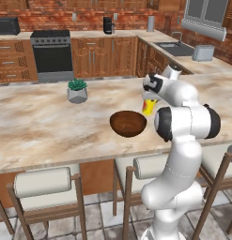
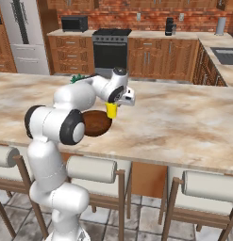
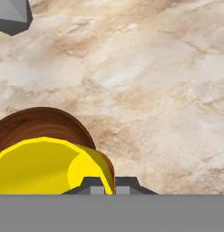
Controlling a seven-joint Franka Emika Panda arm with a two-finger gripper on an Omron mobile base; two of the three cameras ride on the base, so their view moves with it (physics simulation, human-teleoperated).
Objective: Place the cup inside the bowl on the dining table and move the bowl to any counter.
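small yellow cup (image 2: 111, 111), red mark, beside glossy brown bowl (image 1: 128, 123)

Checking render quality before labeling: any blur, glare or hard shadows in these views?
Left base view: sharp, flat light, soft shadow under the bowl. Right base view: sharp, the arm hides part of the bowl. Hand view: the cup looms large at the bottom, faceted edges, no glare.

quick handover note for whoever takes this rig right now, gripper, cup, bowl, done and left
Gripper: shut on the cup's wall, holding the cup in the air beside the bowl.
Bowl: on the dining table, nothing in it, near the front edge.
Done: cup picked up.
Left: set the cup into the bowl, release, then carry the bowl to a counter.
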